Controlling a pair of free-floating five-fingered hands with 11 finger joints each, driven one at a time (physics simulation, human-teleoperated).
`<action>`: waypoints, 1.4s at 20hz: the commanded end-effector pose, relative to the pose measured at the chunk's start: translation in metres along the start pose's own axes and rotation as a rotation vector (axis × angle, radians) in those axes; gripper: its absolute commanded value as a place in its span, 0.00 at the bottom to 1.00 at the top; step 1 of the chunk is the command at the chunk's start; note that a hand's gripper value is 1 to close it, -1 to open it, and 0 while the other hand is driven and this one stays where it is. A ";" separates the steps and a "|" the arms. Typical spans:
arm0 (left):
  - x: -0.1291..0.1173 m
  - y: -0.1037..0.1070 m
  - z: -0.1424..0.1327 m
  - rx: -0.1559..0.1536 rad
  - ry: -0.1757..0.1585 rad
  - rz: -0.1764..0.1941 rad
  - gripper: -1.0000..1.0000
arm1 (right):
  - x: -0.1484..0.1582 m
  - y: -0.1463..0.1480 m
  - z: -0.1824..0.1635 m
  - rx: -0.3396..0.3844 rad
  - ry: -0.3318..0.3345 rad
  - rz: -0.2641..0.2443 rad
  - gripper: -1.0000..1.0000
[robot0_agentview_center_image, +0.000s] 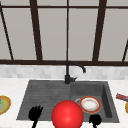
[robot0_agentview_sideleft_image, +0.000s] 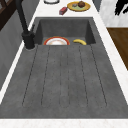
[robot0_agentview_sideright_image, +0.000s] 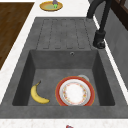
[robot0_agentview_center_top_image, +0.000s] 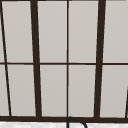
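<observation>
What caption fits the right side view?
Sink basin holding a banana beside a red-rimmed plate, black faucet behind.

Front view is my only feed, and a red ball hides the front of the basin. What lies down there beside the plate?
Observer: A banana lies on the basin floor. It is apart from the red-rimmed plate, on the front side.
Operator: The right counter is cut off for me. What is the orange thing at the edge?
Observer: It is a yellow plate carrying a brown lump, with a red packet lying beside it.
</observation>
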 end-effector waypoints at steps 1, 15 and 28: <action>0.000 0.000 0.000 0.000 0.000 0.000 0.50 | -0.003 -0.001 0.001 -0.005 0.001 0.000 0.00; -0.001 0.000 0.000 0.004 0.004 -0.041 0.50 | -0.068 -0.019 -0.043 0.011 0.006 -0.068 0.00; -0.001 0.000 -0.001 0.009 0.009 -0.049 0.50 | -0.083 -0.041 -0.087 -0.207 0.063 0.012 0.00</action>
